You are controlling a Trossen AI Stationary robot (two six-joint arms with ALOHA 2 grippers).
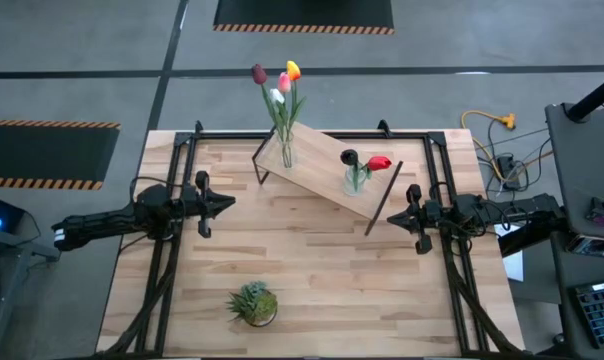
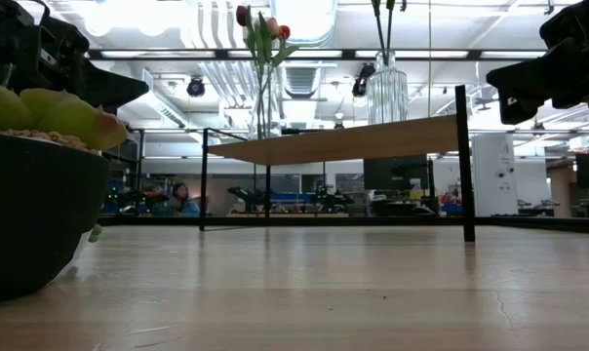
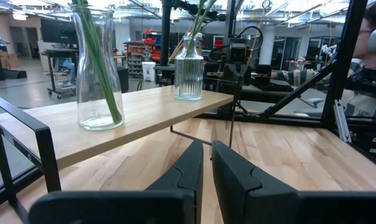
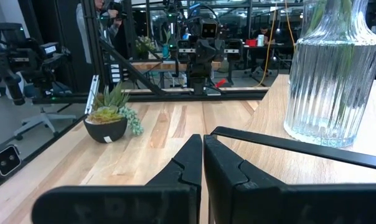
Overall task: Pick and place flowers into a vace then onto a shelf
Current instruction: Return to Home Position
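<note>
The shelf, a light plank on thin black legs, stands at the table's far middle. Two glass vases stand on it. The tall smooth vase holds tulips with maroon, pink, white and yellow heads. The ribbed vase holds a red tulip and a dark one. My left gripper hovers left of the shelf, shut and empty. My right gripper hovers right of it, shut and empty.
A small bushy potted plant sits near the table's near edge, left of centre. Black frame rails run along the table's left and right sides. Bare slatted tabletop lies between the grippers and in front of the shelf.
</note>
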